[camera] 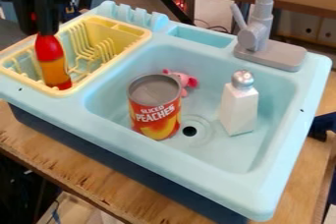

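Gripper [47,27]: seen at the upper left of the view, above the yellow rack, with the top of the bottle met at its lower end; how far it is opened, and whether the bottle is firmly gripped, cannot be told.
Bottle [54,63]: placed directly below the gripper, red above, orange lower down and red at the base; it is slightly tilted, and its lower part is seen within the rack's rim.
Yellow rack [125,28]: set beneath the gripper, at one end of the sink unit, with prongs moulded inside.
Can [154,112]: stood in the basin, to the right of and lower than the gripper; it is red, with fruit pictured on its side and a gray top.
Pink toy [183,78]: partly hidden behind the can, right of the gripper.
Shaker [238,107]: stood upright in the basin, well to the gripper's right, white with a silvery cap.
Faucet [255,36]: mounted on the far rim, across the basin from the gripper.
Light-blue sink [190,169]: extended from below the gripper toward the right, carried by the wooden tabletop [85,173].
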Tool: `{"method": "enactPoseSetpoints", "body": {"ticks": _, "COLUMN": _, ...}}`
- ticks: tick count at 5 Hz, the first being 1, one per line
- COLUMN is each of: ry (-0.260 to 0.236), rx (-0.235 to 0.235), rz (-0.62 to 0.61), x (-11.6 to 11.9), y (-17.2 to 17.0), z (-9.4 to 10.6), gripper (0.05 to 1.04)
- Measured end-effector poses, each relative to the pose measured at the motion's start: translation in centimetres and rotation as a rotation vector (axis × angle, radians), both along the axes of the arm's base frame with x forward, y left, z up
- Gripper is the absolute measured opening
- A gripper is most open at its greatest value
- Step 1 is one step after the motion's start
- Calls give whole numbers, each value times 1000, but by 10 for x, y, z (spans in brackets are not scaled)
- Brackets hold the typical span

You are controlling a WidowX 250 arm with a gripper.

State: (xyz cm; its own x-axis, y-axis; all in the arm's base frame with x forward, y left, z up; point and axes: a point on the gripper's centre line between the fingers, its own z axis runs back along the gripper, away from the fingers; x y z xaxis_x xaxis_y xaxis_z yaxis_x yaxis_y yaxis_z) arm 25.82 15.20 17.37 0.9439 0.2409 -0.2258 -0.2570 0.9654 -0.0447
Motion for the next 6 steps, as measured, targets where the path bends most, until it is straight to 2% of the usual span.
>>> {"method": "enactPoseSetpoints", "body": {"ticks": 2, "ry": 12, "rx": -16, "rz": 24, "x": -3, "y": -4, "z": 3, "gripper": 977}}
{"method": "enactPoseSetpoints", "body": {"ticks": 4, "ry": -89, "rx": 72, "rz": 5, "x": -2, "y": -21, "z": 49, "gripper": 1001}}
{"method": "enactPoseSetpoints", "body": {"ticks": 5, "ry": -119, "rx": 100, "rz": -127, "x": 15, "y": -55, "z": 64, "gripper": 1001}}
{"method": "enactPoseSetpoints", "body": {"ticks": 6, "ry": -133, "rx": 73, "rz": -255, "x": 24, "y": -84, "z": 58, "gripper": 1001}}
